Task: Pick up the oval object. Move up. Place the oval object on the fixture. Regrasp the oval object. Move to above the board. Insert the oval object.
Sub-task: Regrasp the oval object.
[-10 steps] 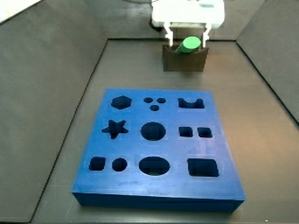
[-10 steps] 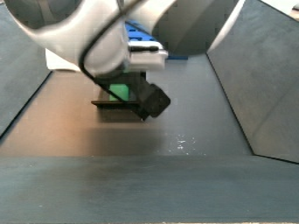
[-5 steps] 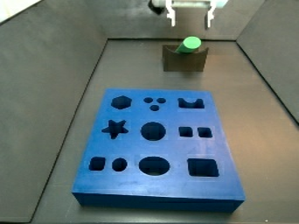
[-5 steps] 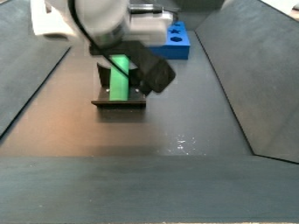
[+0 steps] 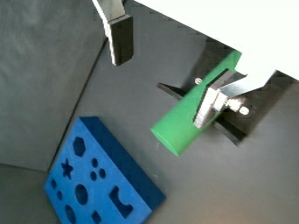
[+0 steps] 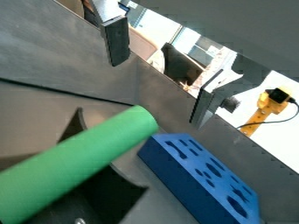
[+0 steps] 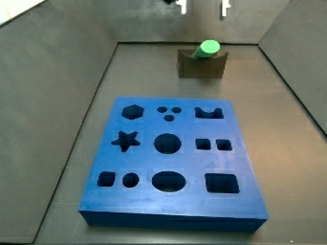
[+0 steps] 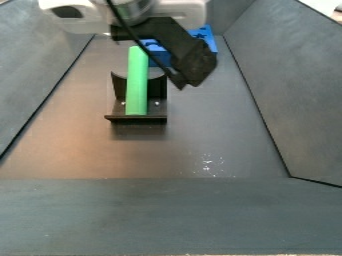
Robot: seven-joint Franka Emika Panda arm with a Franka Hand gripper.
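From my console the biggest thing on the dark floor is the board (image 7: 171,163), a flat blue slab lying near the front in a side view, its star, hexagon, circle, square and oval cut-outs all unfilled. I also catch it in both wrist views (image 5: 100,179) (image 6: 208,172), lying apart from the fixture.

Behind it, near the back wall, stands the fixture (image 7: 202,65), a dark olive-brown block, well apart from the board. In a side view from the opposite end (image 8: 138,119) I see its base plate and upright end.

The oval object (image 8: 136,82), a bright-green peg, rests on the fixture, lying along it; in a side view only its rounded end (image 7: 207,46) shows above the block. Both wrist views show it as a long green bar (image 5: 194,111) (image 6: 77,164).

The gripper (image 7: 205,7) hangs above the fixture at the frame's top edge, its fingers (image 5: 119,38) spread wide, clear of the peg and holding nothing.
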